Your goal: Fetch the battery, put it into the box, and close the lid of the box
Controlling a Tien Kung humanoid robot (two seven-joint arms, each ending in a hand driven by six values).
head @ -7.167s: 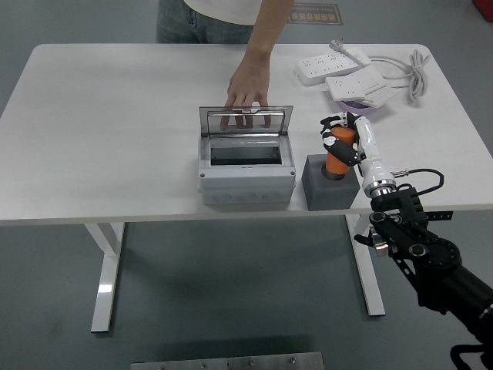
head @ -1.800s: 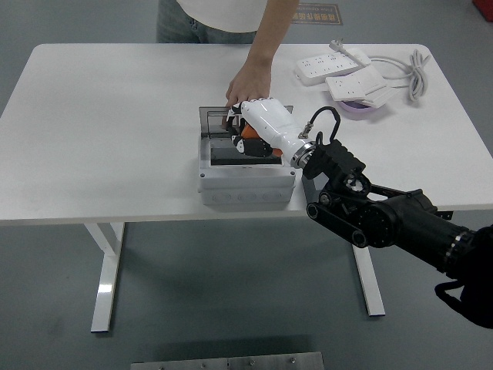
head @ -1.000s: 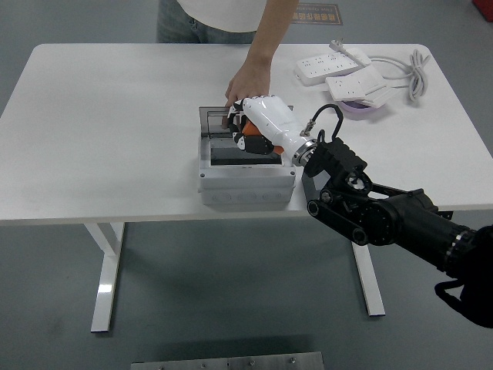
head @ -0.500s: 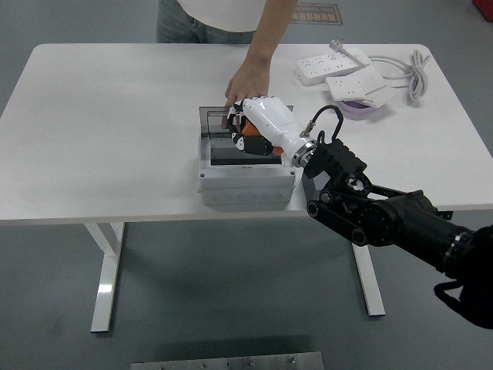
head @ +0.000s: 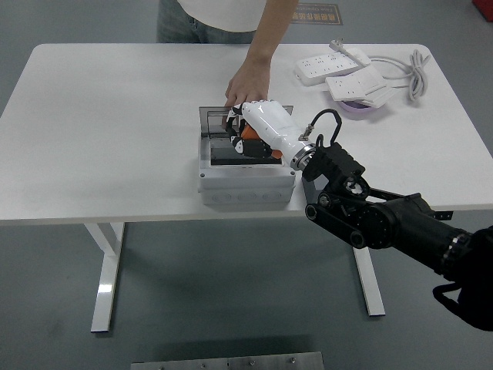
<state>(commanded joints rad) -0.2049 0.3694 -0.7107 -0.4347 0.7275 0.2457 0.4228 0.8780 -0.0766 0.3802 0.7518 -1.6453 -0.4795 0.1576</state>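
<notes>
On the white worktop sat the grey box, its clear lid raised at the back. The person's hand rested on the lid's top edge. The right hand reached in over the box's open top, fingers curled around the orange battery, held just above the opening. Power strips and a purple bowl lay at far right.
</notes>
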